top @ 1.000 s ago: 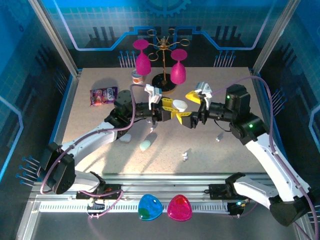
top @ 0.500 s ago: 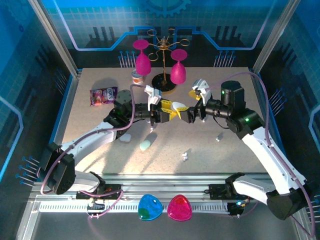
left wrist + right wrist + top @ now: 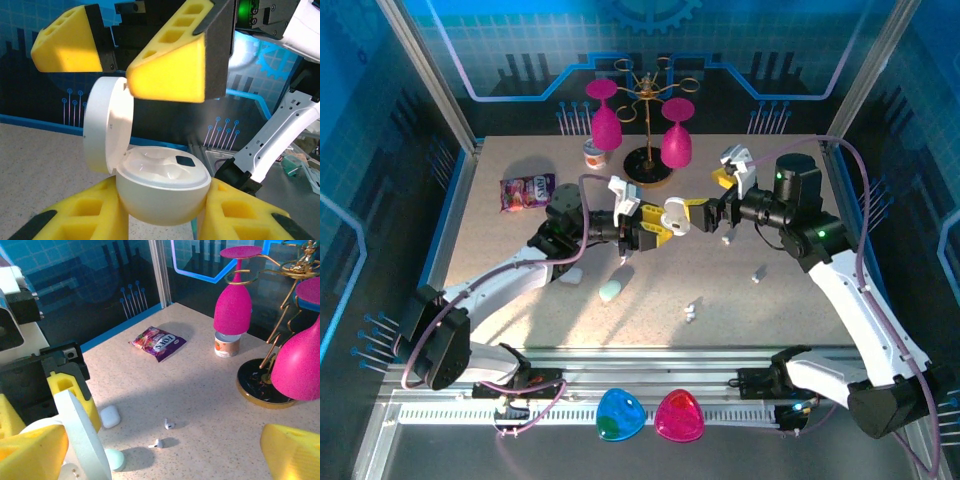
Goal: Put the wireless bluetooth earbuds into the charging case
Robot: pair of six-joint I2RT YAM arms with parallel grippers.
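My left gripper is shut on the round white charging case, held above the table's middle. The case's lid stands open, hinged upright. My right gripper is open wide just right of the case, one yellow finger right at the lid's top edge. Two tiny white earbuds lie on the table below. More earbuds lie nearer the front and to the right.
A white case and a mint case lie left of the held case. At the back stand a gold rack with pink goblets, a small jar and a snack packet.
The right gripper has swung from the near side of the case up and back to its right, still open. The left gripper has kept the case in place.
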